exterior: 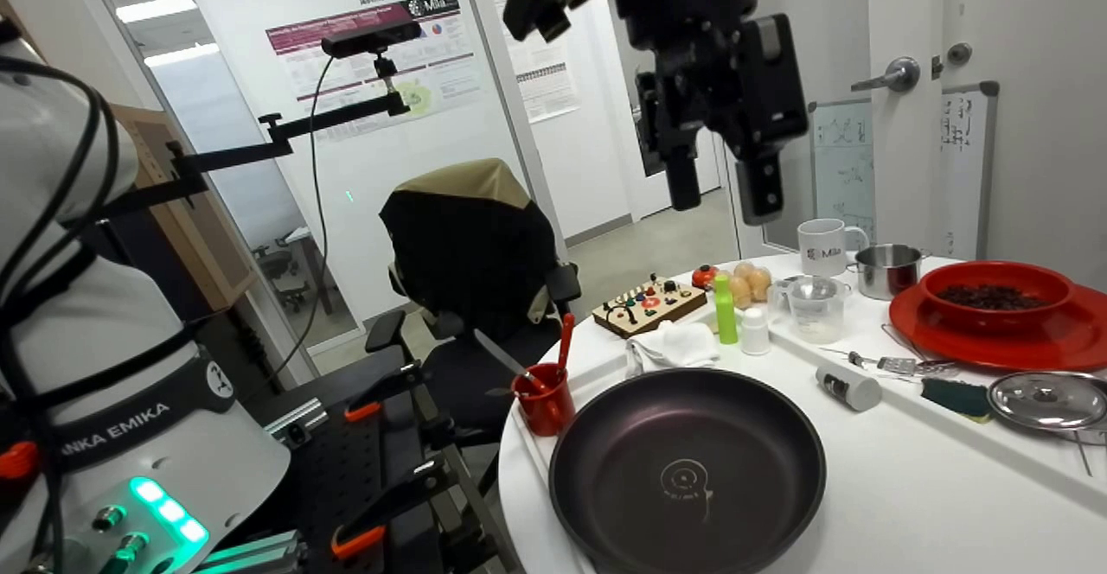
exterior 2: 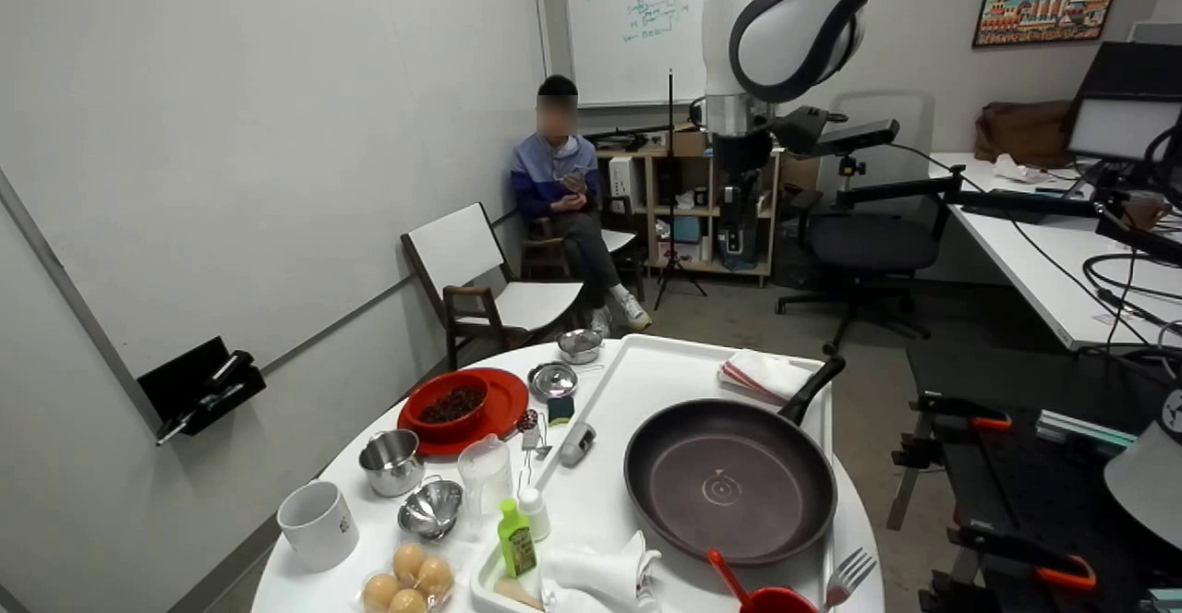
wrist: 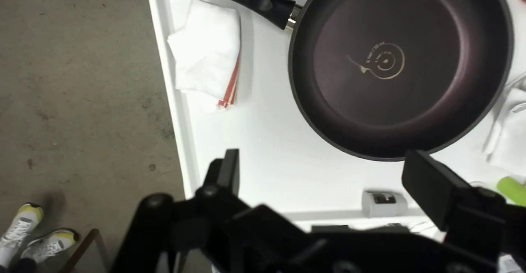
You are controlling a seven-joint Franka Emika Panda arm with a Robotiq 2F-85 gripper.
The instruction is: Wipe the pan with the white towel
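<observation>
Round table [exterior 2: 305,590]: bears a white tray [wrist: 246,145], where I work.
Pan [wrist: 400,69]: on the tray; my dial, as my wrist sees it, handle [wrist: 254,1] at 10 o'clock.
White towel [exterior: 675,347]: most likely the plain cloth at 4 o'clock; a red-striped cloth [wrist: 209,51] at 9 leaves me unsure.
Pincer [wrist: 322,162]: jaws spread wide with nothing between them, well above the tray.
Fold: fetching the towel looks like my step; I should come straight down, straddle a raised crease and pinch cloth only.
Green bottle [exterior: 725,310]: near the towel, beside a white shaker [exterior: 755,332]; lifting straight up should spare both.
Pan base: I would press lightly through the cloth, circling outward from the ring mark [wrist: 385,61], as the pan may slide.
Towel edges: cropped at 3 o'clock in my wrist view; in an exterior view the towel [exterior 2: 600,581] is cut at 6. Whether it touches the pan, I cannot tell.
Ring mark: print or dirt, I cannot make out.
</observation>
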